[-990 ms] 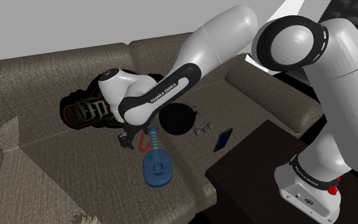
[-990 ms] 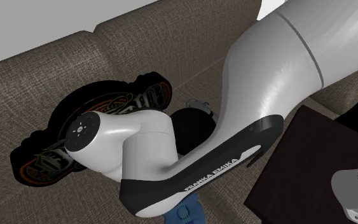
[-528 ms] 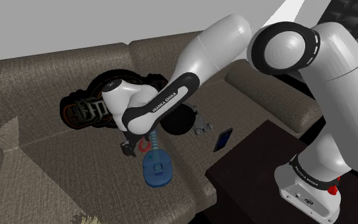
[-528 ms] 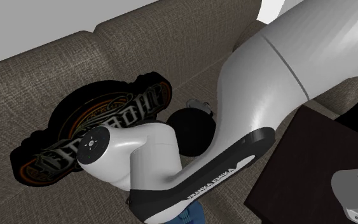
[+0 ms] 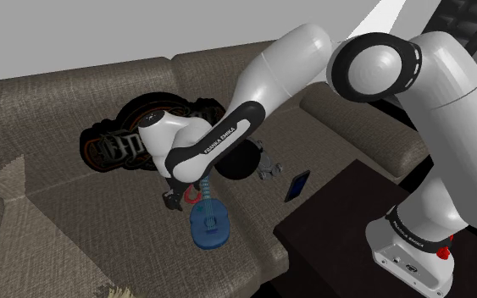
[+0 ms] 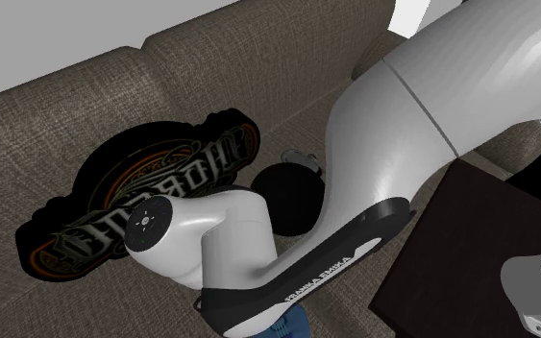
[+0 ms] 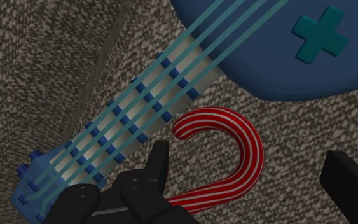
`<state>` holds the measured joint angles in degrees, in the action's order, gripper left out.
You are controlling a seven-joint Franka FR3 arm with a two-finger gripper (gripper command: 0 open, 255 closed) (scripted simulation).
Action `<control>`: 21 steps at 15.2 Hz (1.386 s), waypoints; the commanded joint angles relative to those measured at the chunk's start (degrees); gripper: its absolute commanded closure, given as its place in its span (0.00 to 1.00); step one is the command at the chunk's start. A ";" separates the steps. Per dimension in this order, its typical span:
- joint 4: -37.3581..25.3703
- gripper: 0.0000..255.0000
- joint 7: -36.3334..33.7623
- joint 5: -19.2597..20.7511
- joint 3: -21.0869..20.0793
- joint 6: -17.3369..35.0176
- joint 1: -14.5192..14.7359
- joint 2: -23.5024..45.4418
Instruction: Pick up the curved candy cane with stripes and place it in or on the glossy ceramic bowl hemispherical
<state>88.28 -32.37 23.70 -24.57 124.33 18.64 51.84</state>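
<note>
The red-and-white striped candy cane [image 7: 244, 149] lies flat on the brown sofa seat, its hook beside the neck of a blue toy guitar [image 7: 133, 121]. My gripper [image 7: 254, 184] is open and close above it. The cane's straight stem runs under one finger [image 7: 155, 168]; the other finger [image 7: 349, 184] stands well clear of it. In the shoulder view the gripper [image 5: 175, 196] sits low over the seat, with the cane [image 5: 202, 186] just to its right above the guitar [image 5: 211, 224]. The glossy black bowl [image 5: 236, 161] rests on the seat behind the arm, and it also appears as the bowl [image 6: 287, 187].
A dark round plaque with lettering [image 5: 109, 148] leans against the sofa back. A small grey object [image 5: 268, 169] and a dark phone [image 5: 296, 185] lie to the bowl's right in the shoulder view. A dark table [image 5: 346, 237] holds the stand at the sofa's front edge.
The hand has come down towards the seat and the candy cane, and the forearm has swung slightly lower. The cane, guitar and bowl have not moved.
</note>
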 commanded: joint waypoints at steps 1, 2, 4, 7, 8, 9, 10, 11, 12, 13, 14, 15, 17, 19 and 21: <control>0.00 0.00 0.00 0.00 0.00 0.00 0.00 0.00; 0.00 1.00 0.00 0.00 0.00 0.00 0.00 0.00; 0.18 1.00 -0.03 0.02 0.00 0.12 -0.04 -0.05; -0.08 1.00 -0.03 0.00 0.00 -0.03 0.05 0.05; -0.04 1.00 -0.07 0.01 0.00 0.03 0.08 0.07; 0.21 1.00 -0.04 -0.02 -0.04 0.05 -0.04 -0.16; 0.01 1.00 -0.07 -0.02 -0.03 -0.02 0.05 -0.04; 0.00 1.00 0.00 0.00 0.00 0.01 0.00 0.01; 0.22 1.00 0.06 -0.17 -0.19 -0.36 -0.15 -0.58; 0.42 1.00 0.12 -0.34 -0.38 -0.74 -0.29 -1.15; 0.61 1.00 0.19 -0.52 -0.56 -1.12 -0.43 -1.73; 0.76 1.00 0.26 -0.70 -0.75 -1.53 -0.56 -2.28; 1.05 1.00 0.41 -1.07 -1.12 -2.33 -0.83 -3.38; 1.29 1.00 0.56 -1.45 -1.48 -3.16 -1.09 -4.46; 1.47 1.00 0.73 -1.83 -1.84 -4.02 -1.34 -5.52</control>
<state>89.32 -31.63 22.08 -26.18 120.64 17.46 47.06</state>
